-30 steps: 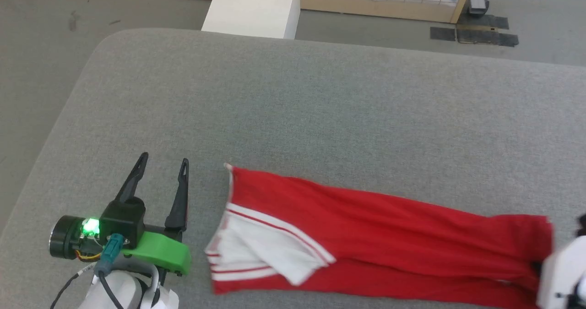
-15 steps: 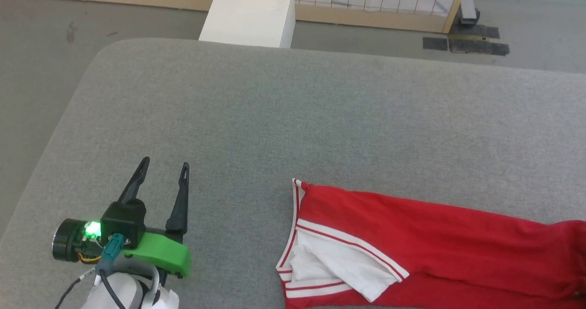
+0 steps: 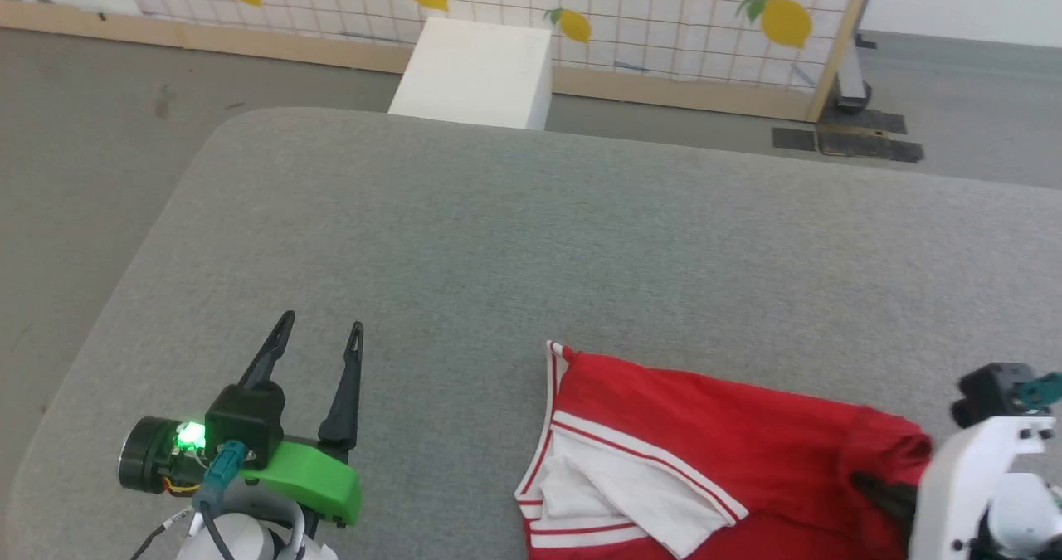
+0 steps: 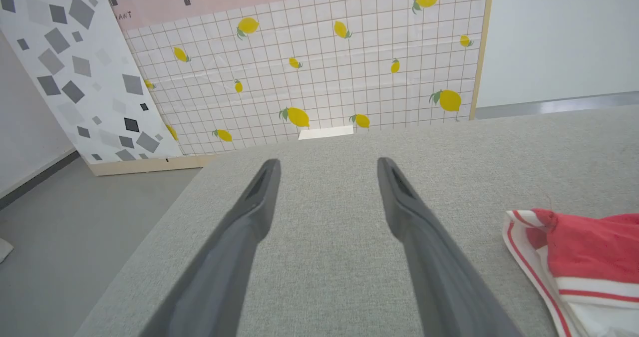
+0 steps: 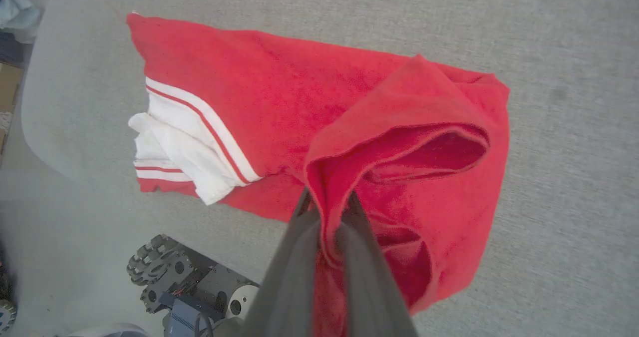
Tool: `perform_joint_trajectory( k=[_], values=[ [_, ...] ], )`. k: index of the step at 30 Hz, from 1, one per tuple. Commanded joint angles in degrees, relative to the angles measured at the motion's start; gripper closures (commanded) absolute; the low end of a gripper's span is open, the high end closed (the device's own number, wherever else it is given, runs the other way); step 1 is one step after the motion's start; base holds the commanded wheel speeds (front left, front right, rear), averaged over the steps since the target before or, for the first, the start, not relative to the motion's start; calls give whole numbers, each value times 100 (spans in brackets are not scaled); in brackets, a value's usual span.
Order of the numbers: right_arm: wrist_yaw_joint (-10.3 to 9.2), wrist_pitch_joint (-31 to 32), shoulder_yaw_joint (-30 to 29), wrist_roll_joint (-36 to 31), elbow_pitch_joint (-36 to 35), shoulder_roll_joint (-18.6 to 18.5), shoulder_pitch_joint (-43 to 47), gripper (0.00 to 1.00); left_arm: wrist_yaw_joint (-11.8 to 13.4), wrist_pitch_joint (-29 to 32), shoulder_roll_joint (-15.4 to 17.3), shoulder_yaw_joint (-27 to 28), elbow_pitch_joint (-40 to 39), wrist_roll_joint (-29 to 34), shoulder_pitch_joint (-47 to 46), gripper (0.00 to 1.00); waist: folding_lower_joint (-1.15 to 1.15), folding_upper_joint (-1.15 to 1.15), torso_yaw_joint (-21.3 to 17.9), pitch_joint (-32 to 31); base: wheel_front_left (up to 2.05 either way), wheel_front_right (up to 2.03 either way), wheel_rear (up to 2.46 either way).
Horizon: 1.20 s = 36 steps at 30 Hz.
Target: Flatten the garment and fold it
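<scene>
The garment [image 3: 705, 444] is a red jersey with white-and-red striped trim, lying folded on the grey table [image 3: 498, 228] at the near right. Its white lining [image 3: 614, 502] shows at the left end. My right gripper [image 3: 863, 484] is shut on the garment's right end, which is lifted into a raised fold. From the right wrist, the gripper [image 5: 327, 199] pinches a red edge of the garment [image 5: 279, 87]. My left gripper [image 3: 322, 321] hovers open and empty over bare table, left of the garment. Seen from the left wrist, the garment [image 4: 584, 237] lies right of that gripper [image 4: 328, 163].
A white box [image 3: 477, 70] stands on the floor beyond the table's far edge, in front of a lemon-patterned panel [image 3: 630, 12]. Black tape patches [image 3: 846, 141] mark the floor at the far right. My wheeled base [image 5: 189, 282] shows below the table's near edge.
The garment has slid right across the table, held by the right gripper, and its right end is now lifted and bunched. The head camera has tilted up. The left gripper stays open.
</scene>
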Motion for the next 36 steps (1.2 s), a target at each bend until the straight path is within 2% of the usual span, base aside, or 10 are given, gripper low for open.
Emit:
perform_joint_trajectory(
  k=[1,4,8,14,20,28,29,30,31,36],
  values=[
    [-8,106,42,64,-97,162,-27,100,-6,-27,-24,-7,-1,72,32,0,0,0,135,13,0,0,0],
    [-8,328,118,149,-206,459,-157,100,-13,-27,-44,-19,6,98,-4,0,0,0,291,56,0,0,0],
    [-8,497,211,307,-196,626,-417,100,-5,-27,-82,-18,8,133,-47,0,0,0,494,139,0,0,0],
    [-8,225,534,933,352,640,-776,100,-24,-27,-176,-28,21,207,-97,0,0,0,782,254,0,0,0],
    [-8,-15,905,856,807,641,-1041,100,-48,-27,-283,-25,40,288,-167,0,0,0,1022,368,0,0,0],
    [-8,-465,1108,801,1444,642,-1402,100,-113,-27,-415,41,51,382,-227,0,0,0,1205,526,0,0,0],
    [-8,-489,1155,761,1517,642,-1445,97,-121,-27,-435,52,56,396,-236,0,0,0,1220,542,0,0,0],
    [-8,-497,1217,730,1556,642,-1469,53,-128,-27,-451,62,60,406,-241,0,0,0,1230,551,0,0,0],
    [-8,-505,1286,737,1593,642,-1483,0,-138,-27,-469,76,66,418,-246,0,0,0,1238,561,0,0,0],
    [-8,-562,1700,1175,1492,642,-1455,0,-174,-27,-520,144,99,470,-223,0,0,0,1220,545,0,0,0]
  ],
)
